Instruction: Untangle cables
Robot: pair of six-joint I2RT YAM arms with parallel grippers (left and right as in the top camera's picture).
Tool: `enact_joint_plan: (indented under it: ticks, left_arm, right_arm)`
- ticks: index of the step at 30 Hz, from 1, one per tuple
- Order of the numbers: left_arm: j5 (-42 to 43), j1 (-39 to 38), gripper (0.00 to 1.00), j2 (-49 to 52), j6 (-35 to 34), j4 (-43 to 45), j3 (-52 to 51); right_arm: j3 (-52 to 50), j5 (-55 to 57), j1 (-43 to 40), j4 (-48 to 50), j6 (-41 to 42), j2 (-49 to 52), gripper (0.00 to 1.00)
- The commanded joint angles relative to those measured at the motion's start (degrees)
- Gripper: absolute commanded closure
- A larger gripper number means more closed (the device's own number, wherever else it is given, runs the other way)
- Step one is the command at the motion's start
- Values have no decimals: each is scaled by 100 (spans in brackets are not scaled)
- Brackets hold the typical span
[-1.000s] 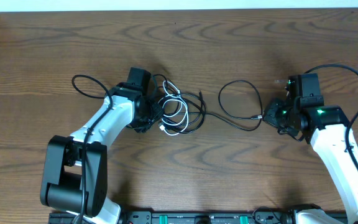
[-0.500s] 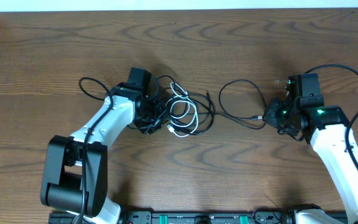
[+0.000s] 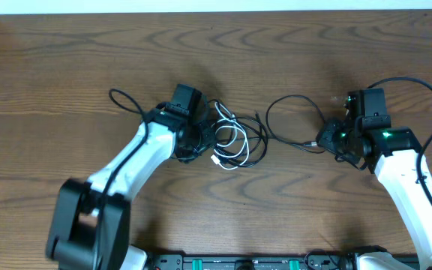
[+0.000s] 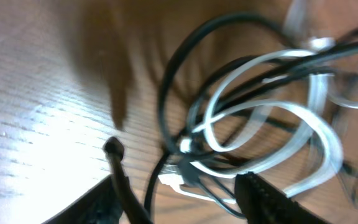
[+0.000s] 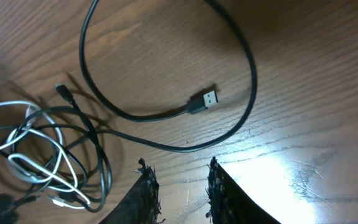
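A tangle of black cables [image 3: 259, 142] and one white cable [image 3: 228, 136] lies at the table's middle. My left gripper [image 3: 199, 142] sits at the tangle's left edge. In the left wrist view its jaws [image 4: 179, 186] stand open over the white loops [image 4: 272, 93], with black strands [image 4: 166, 93] and a white plug lying between them. One black cable [image 3: 280, 105] loops out to the right and ends in a USB plug [image 5: 202, 101]. My right gripper [image 3: 322, 140] is just right of that plug, open [image 5: 180, 180], with bare wood between its fingers.
The left arm's own thick black wire [image 3: 122, 99] loops in the air left of its wrist. The right arm's wire [image 3: 418, 86] arcs at the far right. A pale wall edge [image 3: 216, 6] runs along the back of the wooden table [image 3: 66, 52].
My left arm has slid right, taking the tangle with it, and its jaws have widened. The right jaws have parted a little while that arm stayed put.
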Motion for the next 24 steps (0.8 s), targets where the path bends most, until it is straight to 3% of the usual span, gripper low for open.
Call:
enact_joint_plan:
  ticks: [1, 8, 17, 24]
  left_arm:
    - [-455, -146, 28, -925, 1012, 74, 24]
    - [-973, -153, 14, -1937, 1764, 393, 24]
    - [-2098, -153, 9, -1950, 1764, 813, 24]
    - [-2264, -153, 9, -1589, 2072, 1038, 24]
  right_arm:
    - [9, 87, 13, 116, -20, 2, 71]
    - [9, 87, 13, 173, -20, 2, 66]
    - [9, 87, 13, 153, -22, 2, 57]
    - [9, 87, 13, 129, -22, 2, 53]
